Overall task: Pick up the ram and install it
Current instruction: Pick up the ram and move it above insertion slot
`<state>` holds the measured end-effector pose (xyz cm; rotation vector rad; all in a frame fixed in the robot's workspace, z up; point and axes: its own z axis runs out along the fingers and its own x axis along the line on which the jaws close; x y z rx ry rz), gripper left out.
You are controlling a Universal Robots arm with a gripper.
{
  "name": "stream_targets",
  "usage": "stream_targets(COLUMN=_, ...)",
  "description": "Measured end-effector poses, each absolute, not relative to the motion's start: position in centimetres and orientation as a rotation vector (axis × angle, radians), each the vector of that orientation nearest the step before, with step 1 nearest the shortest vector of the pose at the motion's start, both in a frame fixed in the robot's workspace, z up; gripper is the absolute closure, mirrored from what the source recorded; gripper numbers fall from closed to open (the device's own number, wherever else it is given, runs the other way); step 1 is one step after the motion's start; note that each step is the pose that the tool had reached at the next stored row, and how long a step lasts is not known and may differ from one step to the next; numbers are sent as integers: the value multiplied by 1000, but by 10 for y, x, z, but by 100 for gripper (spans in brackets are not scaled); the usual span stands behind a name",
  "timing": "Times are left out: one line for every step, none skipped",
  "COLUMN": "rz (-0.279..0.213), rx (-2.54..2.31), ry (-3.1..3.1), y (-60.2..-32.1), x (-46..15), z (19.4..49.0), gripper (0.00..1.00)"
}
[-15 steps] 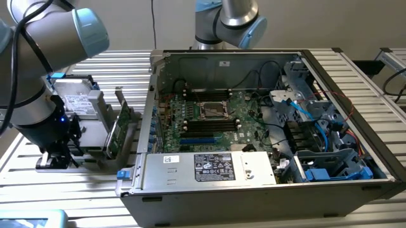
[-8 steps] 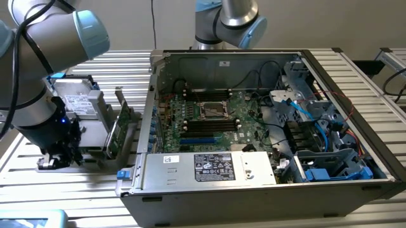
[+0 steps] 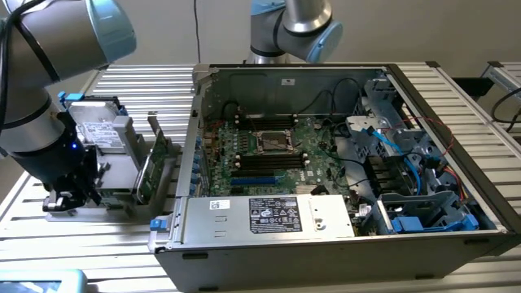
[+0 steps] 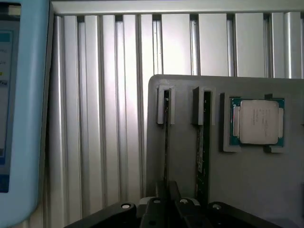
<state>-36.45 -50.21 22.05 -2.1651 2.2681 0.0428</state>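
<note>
Pick-up in hand: gripper (image 4: 167, 207) clamped on the ram (image 4: 166, 142) in its holder (image 4: 251, 185). Next move needs a straight pull, missing the 2nd stick (image 4: 203, 142) alongside

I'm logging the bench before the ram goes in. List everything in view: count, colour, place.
ram sticks: two, dark green, on edge in the holder's slots
processor: one, silver on green, in a holder pocket beside the ram sticks
holder: one, grey, on the table
hard drive: one, silver, standing at the exterior view's left of the case
expansion card: one, green, upright between hard drive and case
case: one, grey, open, on the table
motherboard: one, green, inside the case
power supply: one, silver, inside the case
table: one, silver, slatted
arms: two, grey and light blue
claw: one, black, at the ram stick farther from the processor
</note>
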Motion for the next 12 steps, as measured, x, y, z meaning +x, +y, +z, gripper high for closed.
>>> stream_targets(rz=43, rx=-2165, ry=2268, y=-502, x=-365, z=225, gripper=87)
stream_targets(rz=43, rx=-2165, ry=2269, y=-502, x=-365, z=230, gripper=87)
stream_targets(rz=43, rx=-2165, ry=2269, y=-503, x=-365, z=234, gripper=87)
stream_targets(rz=43, rx=-2164, ry=2269, y=-503, x=-365, z=239, gripper=87)
stream_targets(rz=43, rx=-2164, ry=2269, y=-503, x=-365, z=243, gripper=87)
stream_targets(rz=43, rx=-2164, ry=2269, y=-503, x=-365, z=248, gripper=87)
stream_targets(rz=43, rx=-2164, ry=2270, y=-503, x=-365, z=252, gripper=87)
stream_targets(rz=43, rx=-2164, ry=2270, y=-503, x=-365, z=257, gripper=87)
stream_targets(rz=43, rx=-2163, ry=2270, y=-503, x=-365, z=261, gripper=87)
stream_targets(rz=43, rx=-2163, ry=2270, y=-503, x=-365, z=266, gripper=87)
stream_targets(rz=43, rx=-2163, ry=2270, y=-504, x=-364, z=270, gripper=87)
stream_targets(rz=43, rx=-2164, ry=2270, y=-504, x=-364, z=275, gripper=87)
